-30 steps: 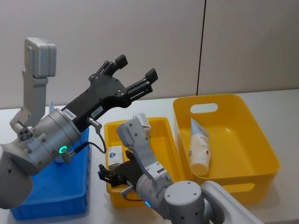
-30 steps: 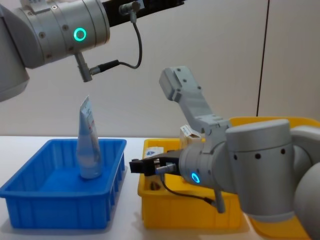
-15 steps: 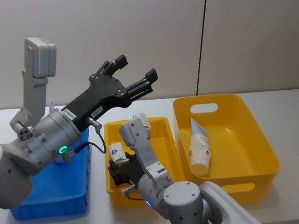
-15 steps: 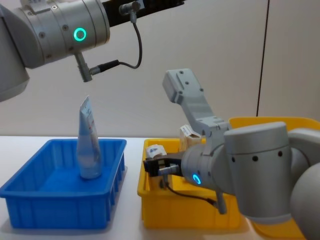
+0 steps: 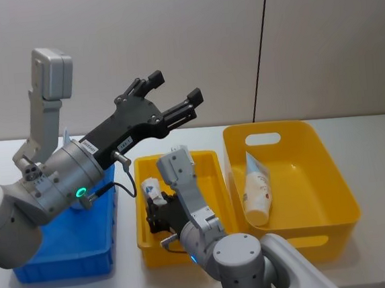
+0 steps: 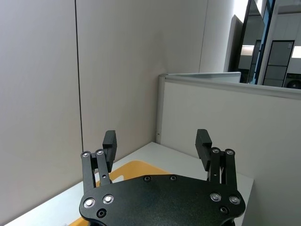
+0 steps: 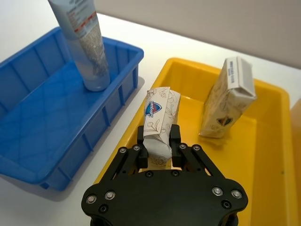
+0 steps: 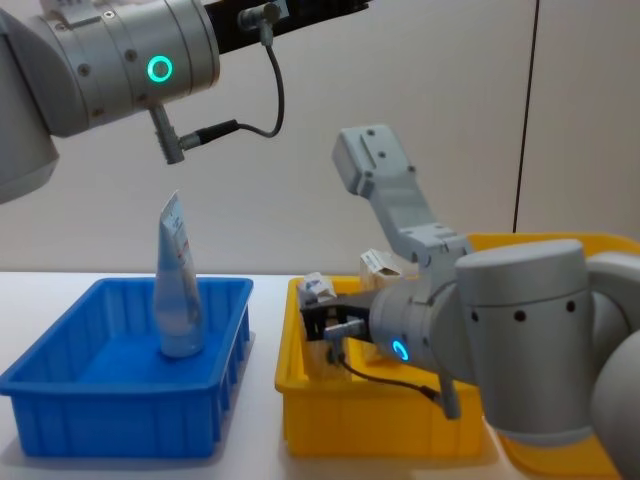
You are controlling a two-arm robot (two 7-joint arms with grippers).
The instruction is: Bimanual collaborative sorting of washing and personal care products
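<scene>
1. Since a second ago, the right gripper (image 7: 159, 141) has edged in on a cream carton in the small yellow bin (image 5: 208, 166), its jaws closing on the carton's lower end; the carton now stands tilted at the bin's 9 o'clock side.
2. Second cream carton (image 7: 226, 98) stands upright at the bin's 12 o'clock end, apart from the one between the right gripper's jaws.
3. Left gripper (image 5: 169, 97) hangs high above the bins, jaws spread wide and empty.
4. Pale-blue squeeze tube (image 8: 176, 291) stands in the blue bin (image 8: 60, 400), at 9 o'clock of the small yellow bin.
5. White bottle (image 5: 256, 189) lies in the large yellow bin (image 5: 326, 173), at 3 o'clock, on the desk (image 5: 374, 135).
</scene>
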